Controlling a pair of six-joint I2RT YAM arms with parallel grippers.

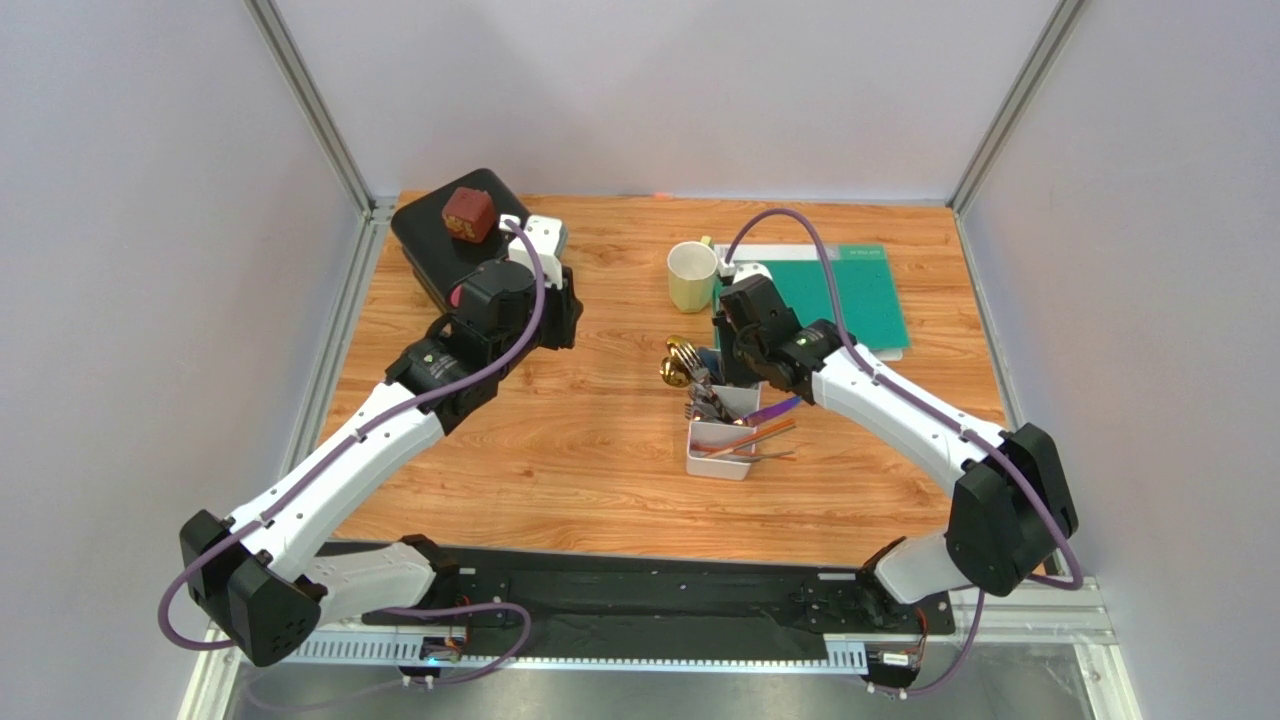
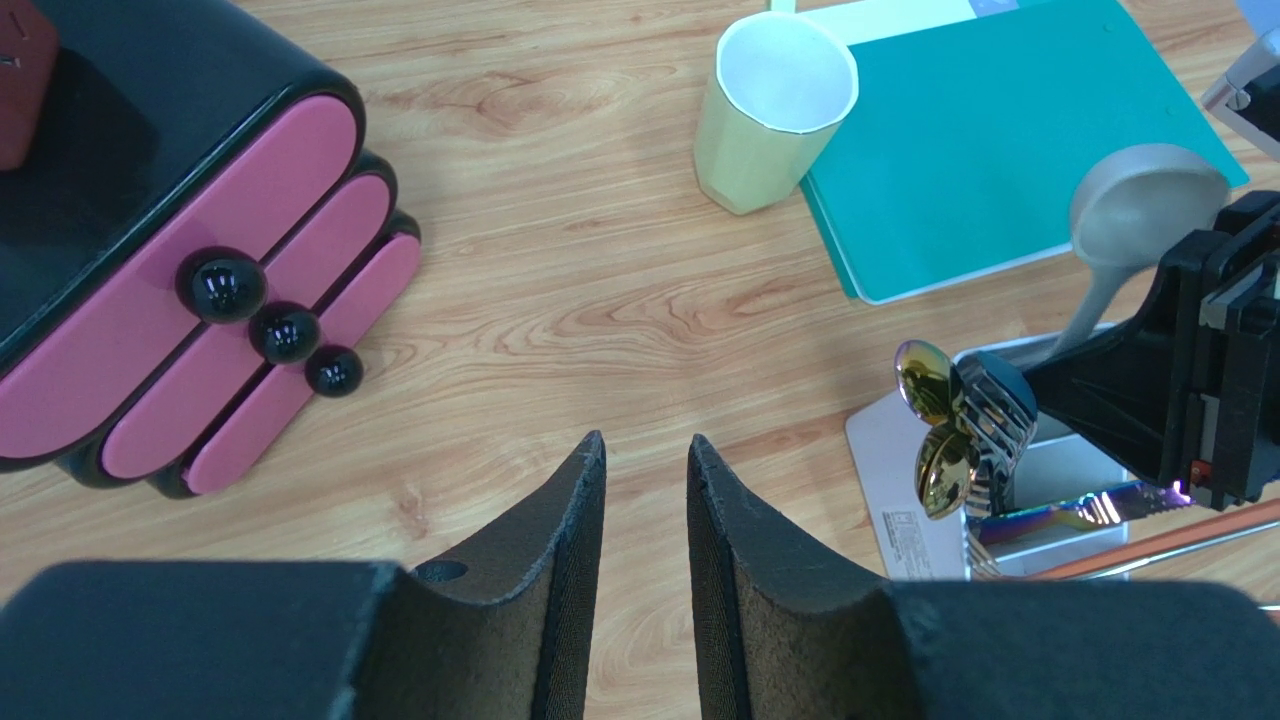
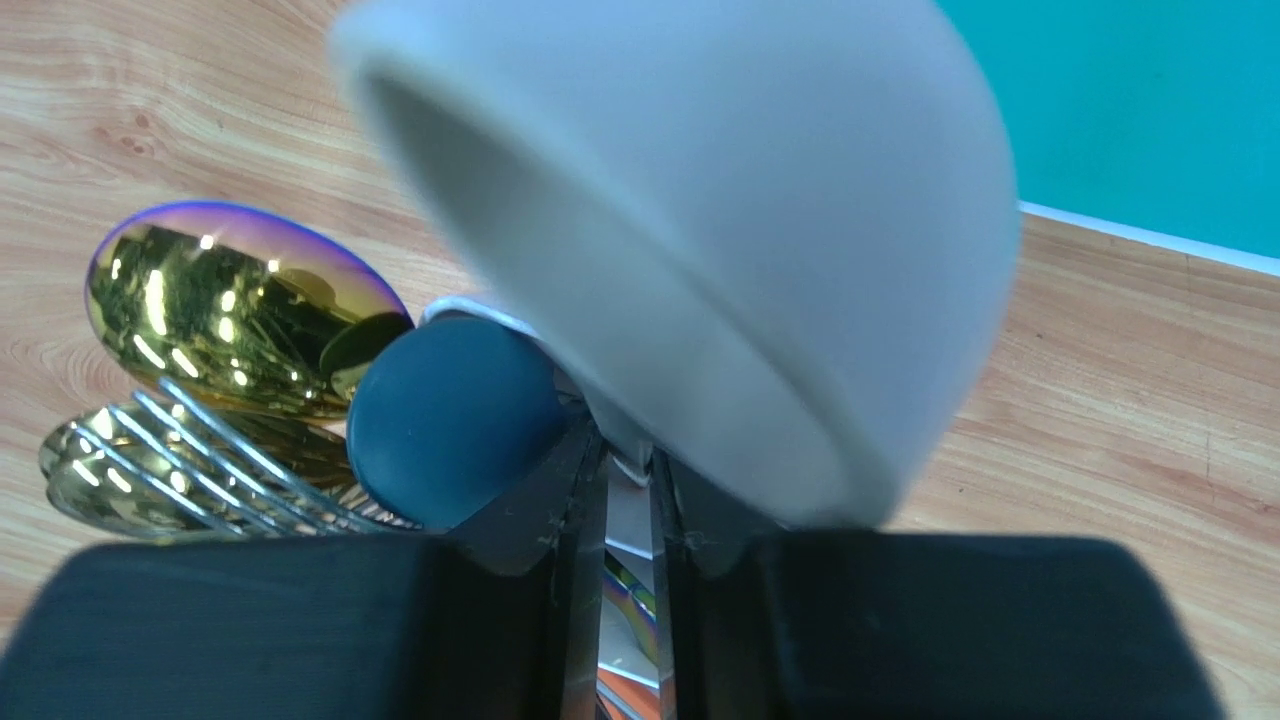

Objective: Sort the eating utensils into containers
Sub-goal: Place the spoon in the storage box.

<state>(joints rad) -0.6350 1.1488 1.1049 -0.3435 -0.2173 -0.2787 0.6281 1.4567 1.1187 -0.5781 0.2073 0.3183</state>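
The white divided tray stands mid-table and holds several utensils: gold spoons, an iridescent purple piece and orange-brown sticks. My right gripper hangs over the tray's far end, shut on the handle of a white spoon, bowl upward. That spoon also shows in the left wrist view. Beside it stand a blue spoon, a gold spoon and a silver fork. My left gripper is slightly open and empty above bare wood, left of the tray.
A black box with pink drawers sits at the back left, a red-brown block on top. A pale yellow cup and a teal mat lie behind the tray. Grey walls close the table's sides.
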